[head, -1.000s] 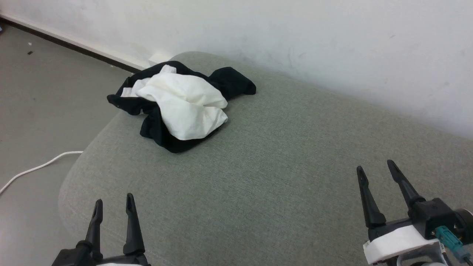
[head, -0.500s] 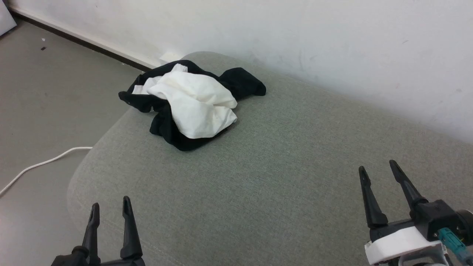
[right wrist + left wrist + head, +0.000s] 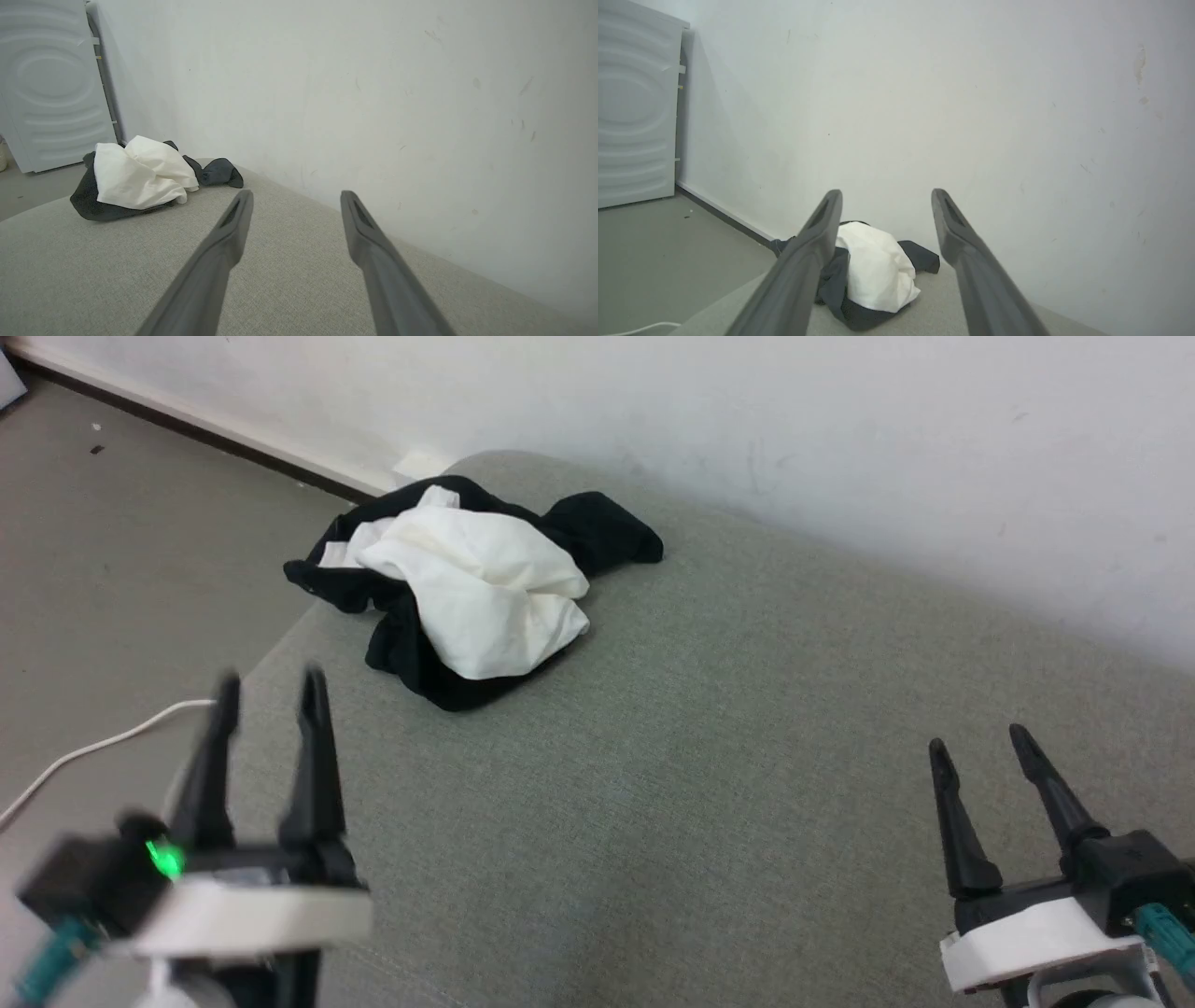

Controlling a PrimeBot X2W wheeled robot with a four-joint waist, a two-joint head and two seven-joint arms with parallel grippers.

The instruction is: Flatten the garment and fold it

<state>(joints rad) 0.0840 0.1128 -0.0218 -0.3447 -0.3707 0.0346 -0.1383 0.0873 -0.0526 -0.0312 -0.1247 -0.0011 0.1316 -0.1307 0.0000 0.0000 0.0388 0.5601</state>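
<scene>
- Holding our left gripper wide open and empty, we see the garment ahead of its jaws, well apart.
- Crumpled, white over black, the garment sits on the grey cushion's far left end, near the wall.
- Our right gripper gapes empty too, garment far to its left.
</scene>
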